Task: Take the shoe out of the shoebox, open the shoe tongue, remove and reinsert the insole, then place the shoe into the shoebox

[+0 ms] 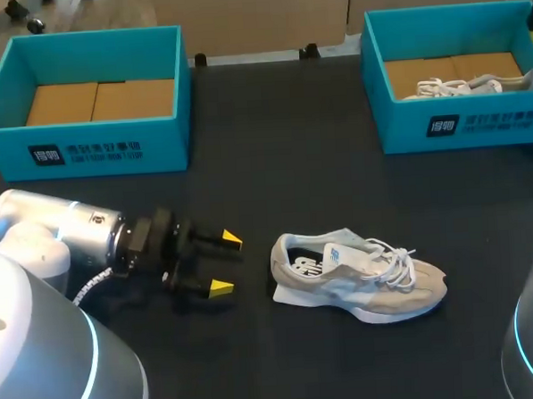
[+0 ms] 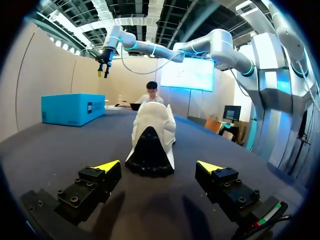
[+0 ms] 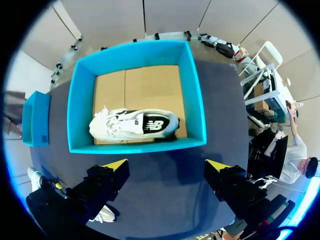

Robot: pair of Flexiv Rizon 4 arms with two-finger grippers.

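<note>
The shoe [image 1: 356,280] stands on the table [image 1: 257,361]; our left gripper [image 1: 226,264], jaws apart, sits just behind its heel; our right gripper [image 3: 167,165], likewise apart, hangs well away. Advancing, we may shove the unpinned shoe forward.

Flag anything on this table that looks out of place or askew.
The shoe on the table sits on its own pale sole, which flares out beside its heel. Another shoe lies upright in the right box.
</note>
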